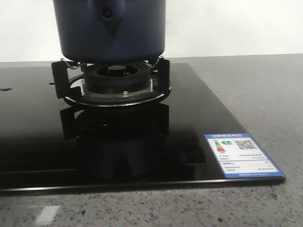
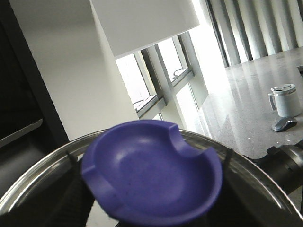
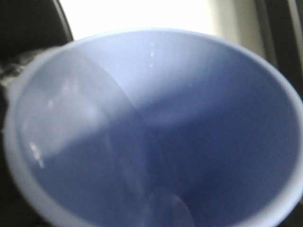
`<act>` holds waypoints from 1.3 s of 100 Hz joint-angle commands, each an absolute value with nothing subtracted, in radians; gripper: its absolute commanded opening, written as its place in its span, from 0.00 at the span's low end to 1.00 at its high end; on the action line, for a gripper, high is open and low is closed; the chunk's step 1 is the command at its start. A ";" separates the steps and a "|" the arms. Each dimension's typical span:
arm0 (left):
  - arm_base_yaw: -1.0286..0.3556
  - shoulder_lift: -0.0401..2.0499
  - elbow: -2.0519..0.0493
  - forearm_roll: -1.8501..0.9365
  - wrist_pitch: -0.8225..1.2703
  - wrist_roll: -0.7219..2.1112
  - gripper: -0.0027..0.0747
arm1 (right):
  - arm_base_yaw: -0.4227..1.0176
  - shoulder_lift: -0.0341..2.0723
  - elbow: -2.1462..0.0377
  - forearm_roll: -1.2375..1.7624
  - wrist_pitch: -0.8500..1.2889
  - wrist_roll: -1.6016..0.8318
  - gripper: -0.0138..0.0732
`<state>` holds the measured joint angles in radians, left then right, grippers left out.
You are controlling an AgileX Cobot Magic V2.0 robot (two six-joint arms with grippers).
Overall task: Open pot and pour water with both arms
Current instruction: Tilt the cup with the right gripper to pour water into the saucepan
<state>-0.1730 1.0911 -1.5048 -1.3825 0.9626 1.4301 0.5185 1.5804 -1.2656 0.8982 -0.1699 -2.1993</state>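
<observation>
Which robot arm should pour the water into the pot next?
Probably the right arm: its wrist camera looks straight into the pale blue cup. The left wrist camera is filled by the lid, with the pot on the burner.

The pot (image 1: 110, 30) sits upright on the burner, dark navy, matte walls, its handle stub with the round hole facing the front camera; its top is cut off by the frame. The lid (image 2: 151, 172) fills the left wrist view, right up against that gripper: a blue, dished knob with a notched rim over a shiny metal rim, tilted. The cup (image 3: 156, 132) fills the right wrist view, pale blue, its open mouth right up at the camera.
</observation>
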 commanded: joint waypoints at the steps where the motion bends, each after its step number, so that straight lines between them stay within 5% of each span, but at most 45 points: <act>1: -0.170 1.074 -1.538 -1.471 0.905 1.423 0.45 | 0.519 1.534 -1.309 0.874 -0.308 -2.207 0.56; 130: -0.186 1.074 -1.538 -1.469 0.914 1.423 0.45 | 0.523 1.583 -1.399 0.452 -0.397 -2.207 0.56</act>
